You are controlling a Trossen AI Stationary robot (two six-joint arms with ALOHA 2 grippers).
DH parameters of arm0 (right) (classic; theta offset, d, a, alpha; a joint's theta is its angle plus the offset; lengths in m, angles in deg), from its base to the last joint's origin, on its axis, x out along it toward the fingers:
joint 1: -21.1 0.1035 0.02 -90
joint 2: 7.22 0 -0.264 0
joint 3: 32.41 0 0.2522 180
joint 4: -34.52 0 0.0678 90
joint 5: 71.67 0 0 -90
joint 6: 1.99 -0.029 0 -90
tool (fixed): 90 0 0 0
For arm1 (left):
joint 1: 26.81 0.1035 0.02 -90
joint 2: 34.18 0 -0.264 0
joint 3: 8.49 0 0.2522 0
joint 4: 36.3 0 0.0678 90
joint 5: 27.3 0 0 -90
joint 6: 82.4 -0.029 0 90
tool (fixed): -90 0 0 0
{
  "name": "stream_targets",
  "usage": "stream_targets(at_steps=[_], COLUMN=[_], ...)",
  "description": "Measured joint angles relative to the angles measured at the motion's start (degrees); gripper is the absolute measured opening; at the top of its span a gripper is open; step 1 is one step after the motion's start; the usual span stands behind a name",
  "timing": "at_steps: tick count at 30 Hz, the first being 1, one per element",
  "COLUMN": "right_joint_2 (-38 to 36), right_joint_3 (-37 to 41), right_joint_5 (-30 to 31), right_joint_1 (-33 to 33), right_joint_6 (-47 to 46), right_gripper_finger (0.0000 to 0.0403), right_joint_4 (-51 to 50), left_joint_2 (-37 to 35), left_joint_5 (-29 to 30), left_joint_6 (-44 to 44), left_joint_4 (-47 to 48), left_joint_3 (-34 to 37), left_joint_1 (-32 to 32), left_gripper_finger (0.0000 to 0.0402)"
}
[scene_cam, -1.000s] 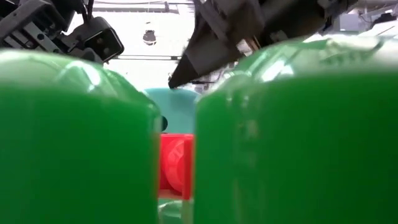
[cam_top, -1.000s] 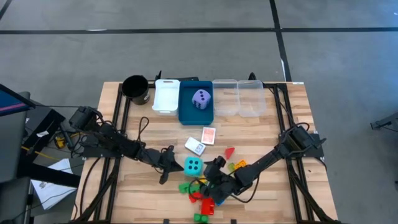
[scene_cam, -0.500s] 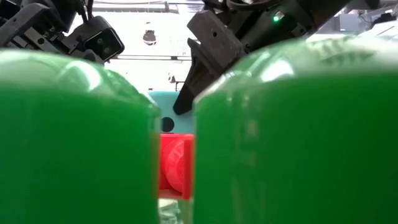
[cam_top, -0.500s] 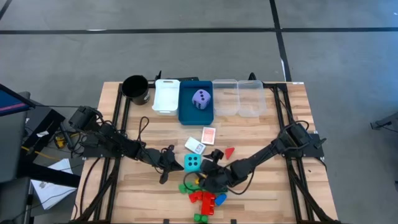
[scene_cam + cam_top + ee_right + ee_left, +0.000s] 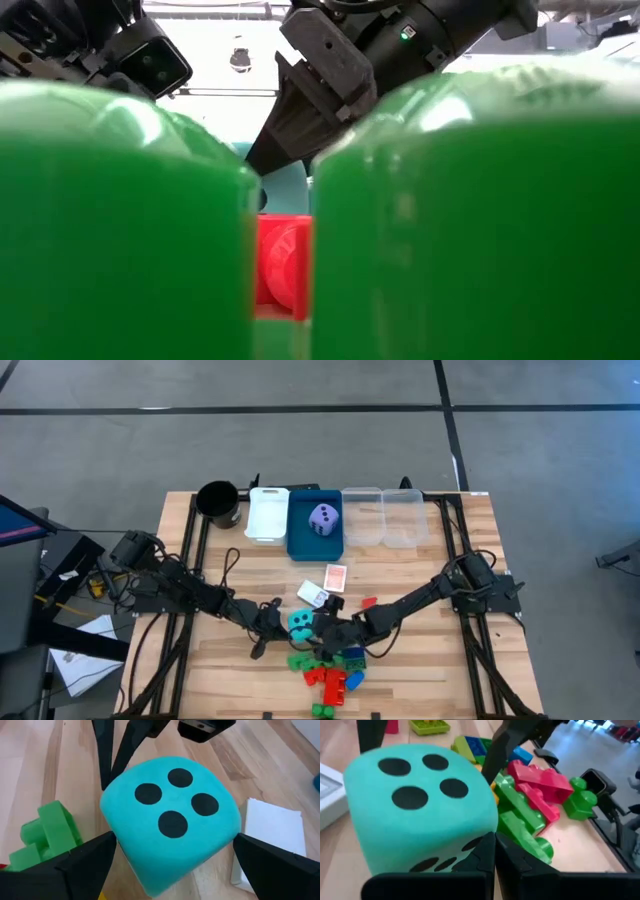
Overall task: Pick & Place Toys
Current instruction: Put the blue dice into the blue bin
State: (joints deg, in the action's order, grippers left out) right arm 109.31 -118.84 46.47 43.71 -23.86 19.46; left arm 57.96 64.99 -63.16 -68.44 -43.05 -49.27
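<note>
Left gripper [image 5: 268,622]: clenched, empty, just beside the cyan die [image 5: 299,622] on its left.
Cyan die: table [image 5: 200,670] centre, toward front edge.
Right gripper [image 5: 318,626]: spread wide, straddling the die from its right; nearer arm for pickup.

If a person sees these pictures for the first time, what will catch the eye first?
First, the cyan die, four dark dots on top, sitting between the open fingers of the right hand near the table's front. The shut left hand is right beside it. Then the red, green and blue bricks heaped just in front, and the lavender die in the blue tray.
</note>
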Motion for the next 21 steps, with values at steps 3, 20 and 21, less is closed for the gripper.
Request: stream_targets(at_steps=[3,20,21], right_joint_2=[0.02,0.04,0.04], right_joint_3=[-0.02,-0.02,-0.02], right_joint_5=[0.13,7.72,7.68], right_joint_1=[-0.02,4.07,4.07], right_joint_6=[-0.07,-5.16,-5.18], right_gripper_finger=[0.0395,0.0395,0.0395], right_joint_4=[0.30,0.09,0.11], left_joint_2=[0.07,0.07,0.07], left_joint_5=[0.22,0.15,0.13], left_joint_6=[0.02,0.68,0.68], left_joint_4=[2.34,9.01,9.02], left_joint_3=[0.02,0.02,0.02], left_joint_1=[0.07,4.92,5.28], left_gripper_finger=[0.0000,0.0000,0.0000])
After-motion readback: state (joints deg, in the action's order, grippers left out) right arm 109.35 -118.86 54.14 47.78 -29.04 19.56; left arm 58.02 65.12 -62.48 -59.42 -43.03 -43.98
